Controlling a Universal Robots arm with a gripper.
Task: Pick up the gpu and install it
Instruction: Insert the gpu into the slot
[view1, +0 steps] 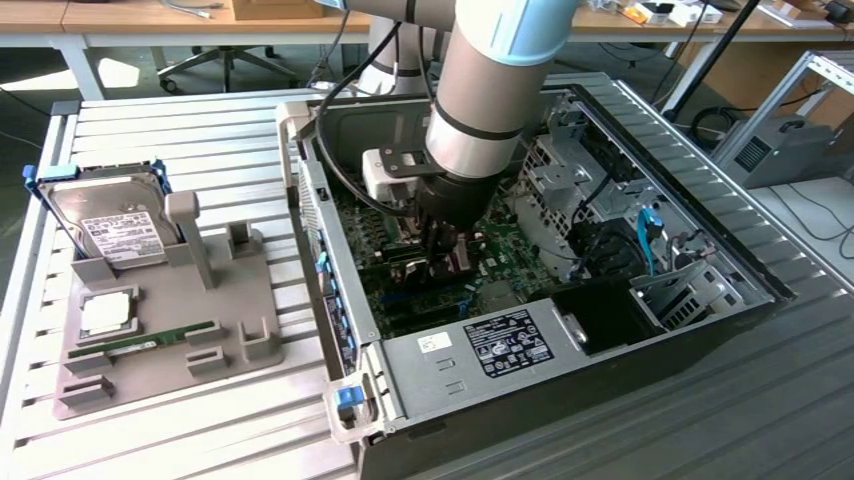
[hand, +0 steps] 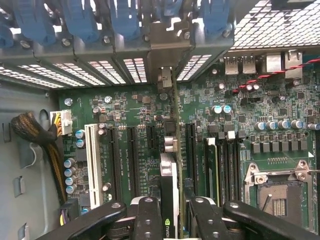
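Observation:
The gpu (hand: 170, 192) stands edge-on over the green motherboard (hand: 135, 110). I see its thin green board, a black and silver cooler with a small green logo, and its silver end bracket (hand: 167, 47) against the case's rear slot openings. My gripper (hand: 176, 220) is shut on the gpu, one black finger (hand: 147, 220) on each side of the card. The card's lower edge lies along a long black expansion slot; I cannot tell how deep it sits. In the exterior view my gripper (view1: 443, 245) reaches down inside the open computer case (view1: 534, 350).
A white slot (hand: 91, 160), a cable bundle (hand: 35, 135) and a bare processor socket (hand: 277, 190) flank the card. Blue slot clips (hand: 80, 20) line the rear wall. Outside the case, a grey holder (view1: 160, 340) carries a hard drive (view1: 114, 225), a chip (view1: 107, 312) and a memory stick (view1: 140, 342).

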